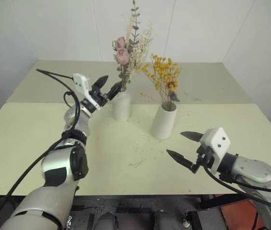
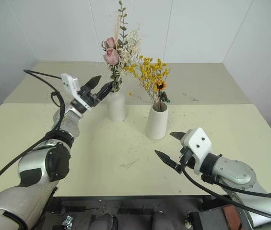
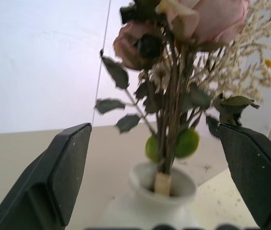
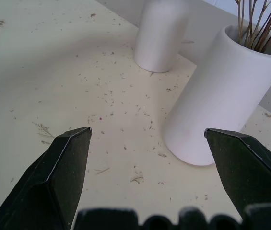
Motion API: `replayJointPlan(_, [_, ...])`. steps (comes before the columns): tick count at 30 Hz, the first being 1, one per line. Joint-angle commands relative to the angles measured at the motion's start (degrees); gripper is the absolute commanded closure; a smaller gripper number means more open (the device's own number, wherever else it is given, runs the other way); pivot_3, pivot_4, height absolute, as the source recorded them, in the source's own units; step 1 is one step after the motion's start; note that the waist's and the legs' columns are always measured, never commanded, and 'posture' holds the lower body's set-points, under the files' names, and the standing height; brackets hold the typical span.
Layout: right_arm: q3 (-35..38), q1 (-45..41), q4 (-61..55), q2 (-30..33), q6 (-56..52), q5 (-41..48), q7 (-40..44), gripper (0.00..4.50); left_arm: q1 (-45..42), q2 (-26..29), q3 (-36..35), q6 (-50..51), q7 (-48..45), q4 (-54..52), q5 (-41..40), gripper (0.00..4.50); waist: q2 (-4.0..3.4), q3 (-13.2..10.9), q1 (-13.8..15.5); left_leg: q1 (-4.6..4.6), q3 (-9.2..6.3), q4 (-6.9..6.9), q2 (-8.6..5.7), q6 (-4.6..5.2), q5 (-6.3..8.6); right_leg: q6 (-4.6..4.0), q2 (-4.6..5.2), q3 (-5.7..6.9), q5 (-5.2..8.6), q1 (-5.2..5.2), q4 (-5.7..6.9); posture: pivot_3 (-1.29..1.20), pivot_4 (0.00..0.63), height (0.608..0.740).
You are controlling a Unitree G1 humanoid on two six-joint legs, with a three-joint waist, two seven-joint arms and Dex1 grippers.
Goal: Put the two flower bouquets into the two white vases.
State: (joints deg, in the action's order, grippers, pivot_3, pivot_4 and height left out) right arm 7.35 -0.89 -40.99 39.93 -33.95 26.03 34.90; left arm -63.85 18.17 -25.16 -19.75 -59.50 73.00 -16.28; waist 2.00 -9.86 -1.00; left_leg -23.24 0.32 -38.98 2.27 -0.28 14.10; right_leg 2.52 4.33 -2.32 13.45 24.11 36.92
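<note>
Both bunches sit in vases, so the task looks done or v. nearly so. Left gripper hangs just beside the rose bouquet, fingers spread wide w/ nothing between them; in the left wrist view the stems stand in the gap btwn the two black fingers but touch neither. My read: it has let go right at the neck so the stems drop straight in, and needs only to back off w/o brushing the leaves.

Right gripper hovers low over the worktop, near the front edge, also wide open and empty, well apart from both vases. Prob. parked out of the way.

Rose bouquet: pink roses, dark green leaves, pale dried sprigs, tall; brown stems bound w/ a tan tie that sits in the mouth of the bottle-shaped vase. Stands about upright.

Yellow bunch: small yellow-orange dried flowers, thin stems, shorter, fanning out of the wide-mouthed vase, which stands near the bottle vase, nearer the robot and to its right. Both vases matte white, upright. Bits of dried plant litter the worktop.
</note>
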Motion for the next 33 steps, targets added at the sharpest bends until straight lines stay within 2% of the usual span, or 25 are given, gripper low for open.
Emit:
replayJointPlan(1, [0.69, 0.45, -1.0, -0.23, 1.52, 0.09, 0.19, 0.0, 3.35, 3.44, -3.03, 1.4, -4.5, -6.56, -5.61, 0.01, 0.0, 0.0, -0.04, 0.0, 0.0, 0.0, 0.0, 0.0, 0.0, 0.0, 0.0, 0.0, 0.0, 0.01, -0.01, 0.0, 0.15, 0.74])
replayJointPlan(7, [5.03, 1.85, -0.59, 1.3, 0.94, 1.85, 1.87, 0.0, 17.99, 11.06, -2.16, 10.63, -11.25, -26.8, -10.52, 0.01, -0.02, 0.01, 0.01, -0.02, 0.01, 0.01, 0.06, 0.0, 0.0, 0.0, -0.01, 0.0, 0.0, 0.02, 0.11, 0.0, 0.15, 0.74])
replayJointPlan(11, [13.65, 4.29, 1.95, 5.34, 0.07, 5.5, 7.34, 0.0, 31.89, 20.75, -0.97, 19.07, -15.87, -46.07, -12.78, 0.01, -0.03, 0.02, 0.01, 0.02, 0.03, 0.01, 0.13, -0.01, 0.0, -0.01, -0.03, -0.02, 0.0, -0.01, 0.1, 0.0, 0.15, 0.74])
replayJointPlan(15, [21.43, 6.01, 6.22, 10.05, -0.11, 8.69, 13.48, 0.0, 40.48, 29.94, -3.45, 25.03, -18.42, -56.4, -15.85, 0.01, 0.02, 0.05, 0.77, 0.1, 0.06, 0.0, 0.21, -0.02, -0.01, -0.05, -0.04, 0.05, 0.02, -0.1, 0.02, 0.0, 0.15, 0.74])
replayJointPlan(22, [26.78, 6.76, 13.6, 15.97, 2.07, 7.2, 19.58, 0.0, 47.48, 37.25, -7.72, 28.8, -20.77, -64.52, -19.81, 0.01, 0.01, 0.06, 0.85, 1.03, 0.25, 0.17, 0.33, -0.04, 0.01, -0.19, -0.08, 0.06, 0.2, -0.96, -0.12, 0.0, 0.15, 0.74])
replayJointPlan(33, [31.18, 7.99, 16.97, 17.4, 3.64, 4.65, 21.74, 0.0, 46.82, 38.11, -5.58, 27.07, -20.52, -63.14, -18.91, 0.01, 0.01, 0.06, 0.39, 0.98, 0.33, 0.18, 0.37, -0.04, 0.01, -0.18, -0.13, -0.01, 0.2, -0.9, -0.13, 0.0, 0.15, 0.74])
